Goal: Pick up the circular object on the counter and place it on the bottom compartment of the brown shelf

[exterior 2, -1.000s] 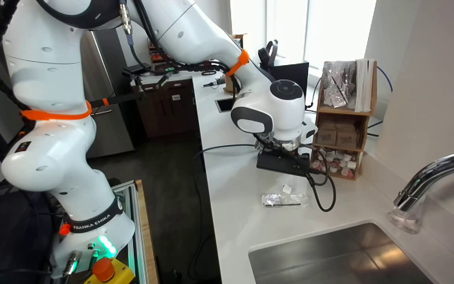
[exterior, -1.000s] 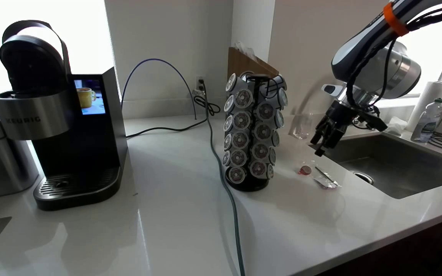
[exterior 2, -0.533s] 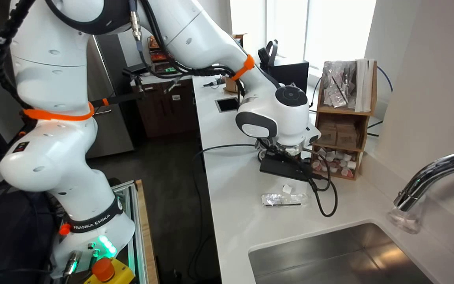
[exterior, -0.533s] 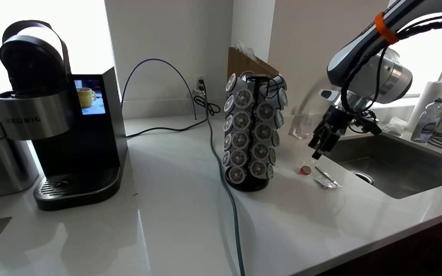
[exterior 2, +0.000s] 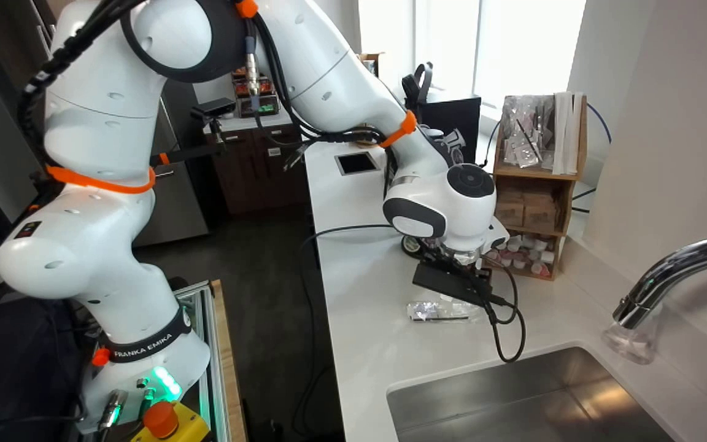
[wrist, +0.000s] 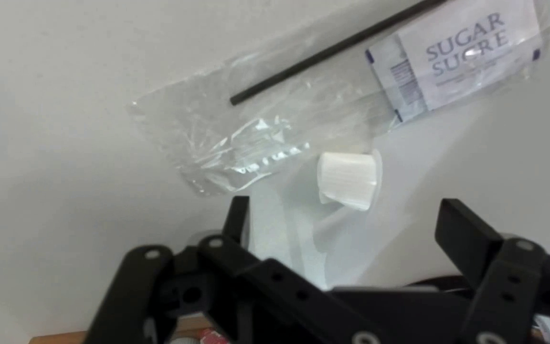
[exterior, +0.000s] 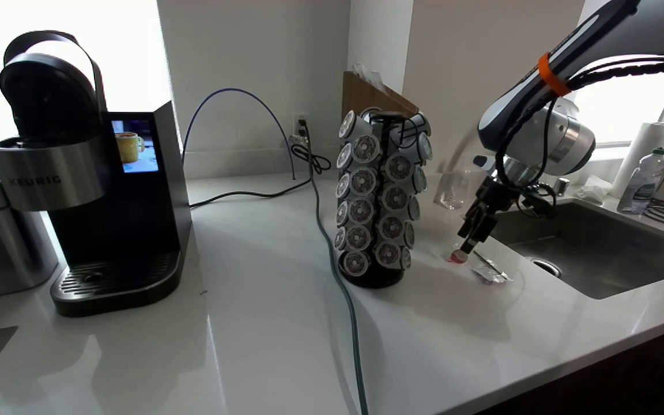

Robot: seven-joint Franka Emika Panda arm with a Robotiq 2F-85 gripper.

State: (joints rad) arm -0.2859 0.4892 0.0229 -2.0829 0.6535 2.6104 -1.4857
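The circular object is a small white cup lying on its side on the white counter. Its reddish lid shows in an exterior view. It is mostly hidden behind the gripper in an exterior view. My gripper is open and empty, pointing down close above the counter. In the wrist view the cup lies just beyond the fingertips, between their two lines. The gripper overlaps the cup in an exterior view; contact cannot be told. The brown shelf has three compartments; its bottom compartment holds several small cups.
A clear packet with a black stirrer and sugar touches or nearly touches the cup. A tall pod carousel stands beside the gripper, before the shelf. The sink, faucet and coffee machine are also there.
My gripper has moved down toward the counter and over to the small cup, which lies still. The gripper's cable swung along with it.
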